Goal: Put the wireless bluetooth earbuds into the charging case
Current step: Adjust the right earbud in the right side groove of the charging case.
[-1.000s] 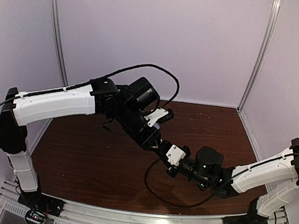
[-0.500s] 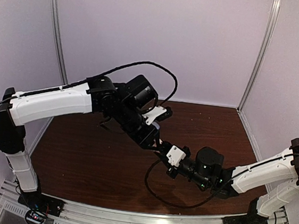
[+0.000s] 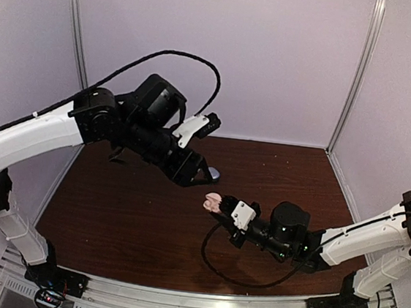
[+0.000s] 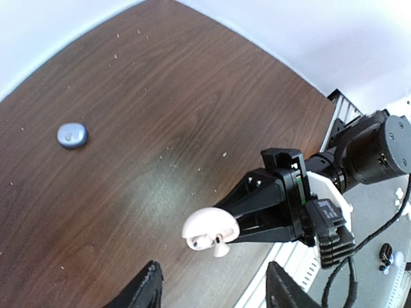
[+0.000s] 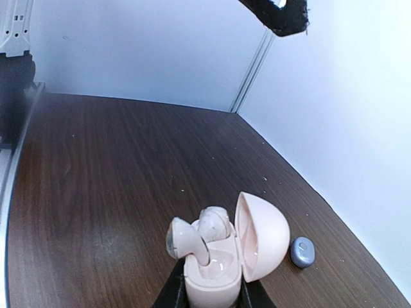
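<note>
**Earbuds and case.** Two cream earbuds were seen in the open charging case. One was seated; the other stood proud of its well and was judged not yet pressed home. The case was held above the table, clamped at its base by the right fingers. The left fingers were spread and empty. A small blue piece, not identifiable, lay on the table.
</note>
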Action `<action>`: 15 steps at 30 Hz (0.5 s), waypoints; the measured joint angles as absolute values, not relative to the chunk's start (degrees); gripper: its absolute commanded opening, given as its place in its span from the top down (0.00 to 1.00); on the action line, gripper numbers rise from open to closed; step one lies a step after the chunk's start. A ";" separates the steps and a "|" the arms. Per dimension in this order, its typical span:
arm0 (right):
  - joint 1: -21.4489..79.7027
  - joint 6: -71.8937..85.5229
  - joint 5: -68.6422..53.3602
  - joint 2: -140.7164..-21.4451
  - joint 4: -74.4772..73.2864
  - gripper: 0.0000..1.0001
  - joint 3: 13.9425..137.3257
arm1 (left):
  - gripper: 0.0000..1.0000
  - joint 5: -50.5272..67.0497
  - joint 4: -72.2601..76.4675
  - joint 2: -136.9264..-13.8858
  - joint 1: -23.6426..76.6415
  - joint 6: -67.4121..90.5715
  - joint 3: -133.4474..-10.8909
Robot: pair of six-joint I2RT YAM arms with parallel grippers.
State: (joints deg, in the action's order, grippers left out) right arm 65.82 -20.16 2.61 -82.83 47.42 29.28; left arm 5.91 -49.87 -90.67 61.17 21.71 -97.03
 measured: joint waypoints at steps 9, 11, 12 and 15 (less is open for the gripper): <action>64.99 -15.14 -8.27 -74.72 44.49 1.00 29.04 | 0.02 2.39 -28.18 -67.92 61.12 15.77 -71.09; 64.71 -13.54 -11.55 -72.44 42.57 1.00 29.10 | 0.02 2.61 -22.15 -62.39 61.12 13.87 -64.45; 64.53 -12.84 -13.50 -71.24 41.19 1.00 29.23 | 0.02 2.87 -19.90 -60.10 61.12 12.91 -61.98; 64.18 -10.68 -18.31 -68.49 37.91 1.00 29.91 | 0.02 4.82 -15.44 -56.88 61.12 10.04 -59.16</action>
State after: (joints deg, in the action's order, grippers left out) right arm 64.18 -10.68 -18.31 -68.49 37.91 29.91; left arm 4.82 -15.44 -56.88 61.12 10.04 -59.16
